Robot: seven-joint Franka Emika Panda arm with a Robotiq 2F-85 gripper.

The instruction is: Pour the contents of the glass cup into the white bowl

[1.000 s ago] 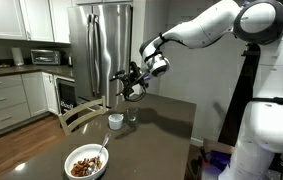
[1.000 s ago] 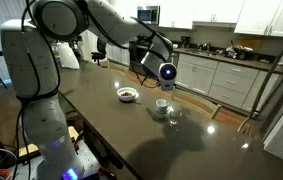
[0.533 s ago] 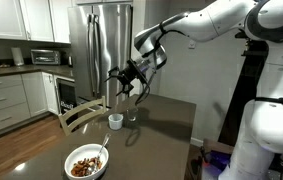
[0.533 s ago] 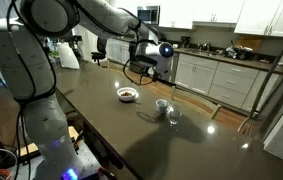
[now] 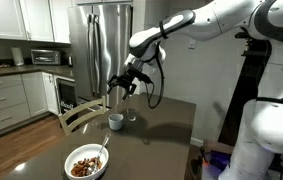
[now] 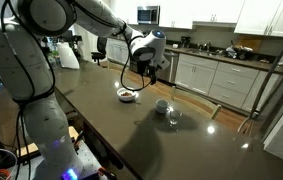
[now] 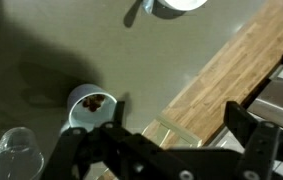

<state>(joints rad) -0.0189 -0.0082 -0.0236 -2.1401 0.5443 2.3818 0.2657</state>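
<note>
The glass cup (image 5: 131, 119) stands upright on the dark table next to a small opaque white cup (image 5: 115, 121). It shows in both exterior views (image 6: 173, 116) and at the bottom left of the wrist view (image 7: 11, 156). The white bowl (image 5: 86, 163) with brown food pieces and a utensil sits near the table's edge, also seen in an exterior view (image 6: 128, 94) and at the wrist view's top edge (image 7: 177, 5). My gripper (image 5: 121, 85) hangs open and empty in the air above the cups, its fingers spread wide in the wrist view (image 7: 171, 135).
The small white cup (image 7: 89, 104) holds brown bits. A wooden chair (image 5: 81, 112) stands at the table's side and shows as a pale slatted frame at the bottom of the wrist view (image 7: 216, 75). A steel fridge (image 5: 99, 45) and kitchen counters (image 6: 221, 70) lie behind.
The arm has swung and turned its wrist; the gripper has shifted slightly sideways above the cups and stayed open. The cups and bowl have not moved.
</note>
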